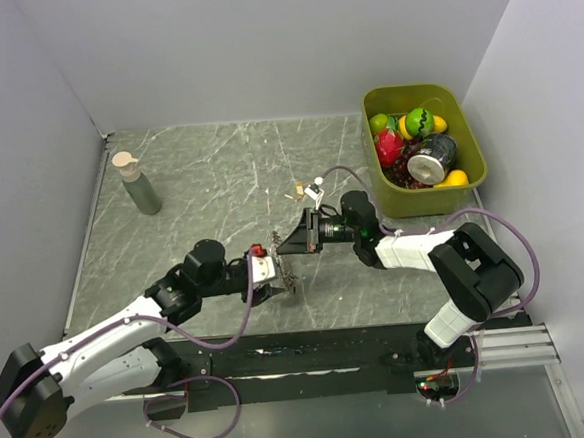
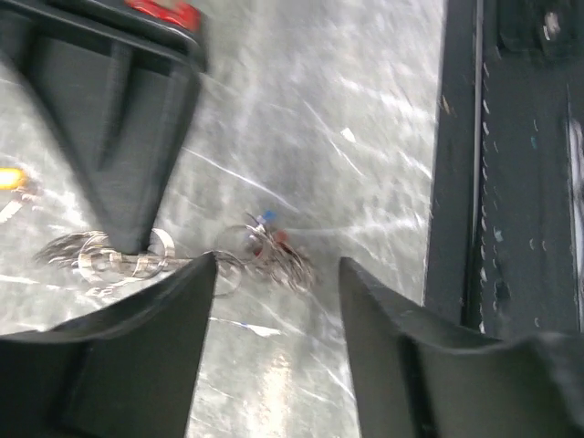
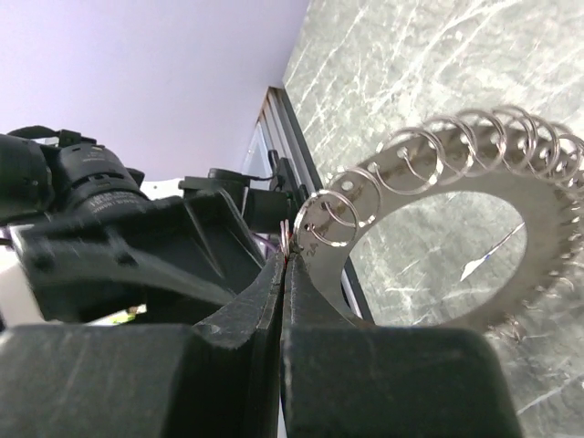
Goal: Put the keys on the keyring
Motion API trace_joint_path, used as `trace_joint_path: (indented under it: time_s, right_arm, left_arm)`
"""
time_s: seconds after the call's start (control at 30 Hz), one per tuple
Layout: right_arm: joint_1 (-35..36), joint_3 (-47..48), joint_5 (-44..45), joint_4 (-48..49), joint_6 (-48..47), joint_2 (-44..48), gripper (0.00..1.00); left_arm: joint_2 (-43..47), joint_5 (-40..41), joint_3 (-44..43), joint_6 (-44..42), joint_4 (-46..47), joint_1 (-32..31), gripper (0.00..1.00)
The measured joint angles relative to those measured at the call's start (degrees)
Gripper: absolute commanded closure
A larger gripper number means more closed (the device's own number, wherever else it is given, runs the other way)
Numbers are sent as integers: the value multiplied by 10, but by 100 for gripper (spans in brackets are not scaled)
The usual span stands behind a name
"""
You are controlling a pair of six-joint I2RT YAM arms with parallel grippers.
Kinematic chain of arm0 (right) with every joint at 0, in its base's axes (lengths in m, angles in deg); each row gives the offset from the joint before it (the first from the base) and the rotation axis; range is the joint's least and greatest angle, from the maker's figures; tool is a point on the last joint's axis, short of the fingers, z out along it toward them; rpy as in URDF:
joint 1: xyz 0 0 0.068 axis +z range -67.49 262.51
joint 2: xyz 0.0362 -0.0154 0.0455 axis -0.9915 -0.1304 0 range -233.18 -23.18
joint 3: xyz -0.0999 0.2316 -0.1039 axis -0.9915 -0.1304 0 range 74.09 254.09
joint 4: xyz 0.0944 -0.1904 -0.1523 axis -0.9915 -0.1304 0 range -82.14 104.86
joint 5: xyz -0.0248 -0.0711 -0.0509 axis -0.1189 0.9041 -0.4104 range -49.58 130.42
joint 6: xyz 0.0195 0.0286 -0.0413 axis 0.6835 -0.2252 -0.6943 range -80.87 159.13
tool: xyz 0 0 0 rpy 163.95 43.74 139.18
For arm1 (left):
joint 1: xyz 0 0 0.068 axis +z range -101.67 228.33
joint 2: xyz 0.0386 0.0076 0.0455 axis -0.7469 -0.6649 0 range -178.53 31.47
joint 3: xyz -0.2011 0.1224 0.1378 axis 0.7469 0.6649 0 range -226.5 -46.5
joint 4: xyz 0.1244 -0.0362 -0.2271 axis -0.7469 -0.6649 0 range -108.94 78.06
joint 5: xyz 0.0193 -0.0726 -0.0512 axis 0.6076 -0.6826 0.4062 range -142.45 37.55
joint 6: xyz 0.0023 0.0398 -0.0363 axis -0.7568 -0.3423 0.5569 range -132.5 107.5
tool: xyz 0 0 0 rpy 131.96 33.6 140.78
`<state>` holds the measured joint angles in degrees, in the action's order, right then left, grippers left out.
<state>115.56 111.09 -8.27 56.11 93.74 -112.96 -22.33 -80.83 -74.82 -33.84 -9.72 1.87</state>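
The keyring [image 3: 547, 219] is a flat metal ring fringed with small split rings, held upright over the table. My right gripper [image 3: 286, 251] is shut on a thin ring at its edge. From above, the right gripper [image 1: 282, 248] meets the keyring [image 1: 289, 271] at mid-table. My left gripper [image 1: 280, 284] sits just beside it. The left gripper [image 2: 278, 265] is open, with nothing held between its fingers. Just beyond them lies a small bunch of keys [image 2: 274, 245] with a blue head and a red bit. The keyring [image 2: 91, 260] shows under the right gripper [image 2: 128, 239].
Loose tan keys [image 1: 293, 192] and a white tag [image 1: 315, 189] lie further back on the table. A green bin [image 1: 472, 171] of toy fruit and a can stands at the right. A grey bottle [image 1: 137, 185] stands at the back left. A black strip [image 1: 311, 353] runs along the near edge.
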Motion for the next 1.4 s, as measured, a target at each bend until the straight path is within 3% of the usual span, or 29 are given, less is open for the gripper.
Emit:
trace_joint_path:
  time_s: [0.13,0.3,0.5,0.63,0.77,0.93,1.03,1.2,1.4]
  right_arm:
    - [-3,-8,-2,28,3,1,100]
    - [-5,-20,-15,92,19,1,100]
    - [-14,-30,-42,186,46,-4,100]
    - [-19,-30,-57,236,61,-10,100]
    - [-23,-30,-73,270,67,-11,100]
    - [-23,-30,-81,286,66,-10,100]
    - [-23,-30,-81,284,57,-7,100]
    - [-24,-35,-81,286,41,21,100]
    - [-24,-40,-79,286,25,49,100]
  left_arm:
    - [39,27,4,60,47,10,27]
    - [57,14,4,168,125,91,38]
    - [1,-82,4,322,219,217,40]
    - [-19,-162,35,435,357,264,43]
    - [-42,-234,57,522,482,274,49]
    - [-57,-288,68,585,579,274,47]
    - [-57,-311,68,602,610,274,49]
    - [-62,-336,68,621,640,272,65]
    - [-86,-351,67,627,658,256,67]
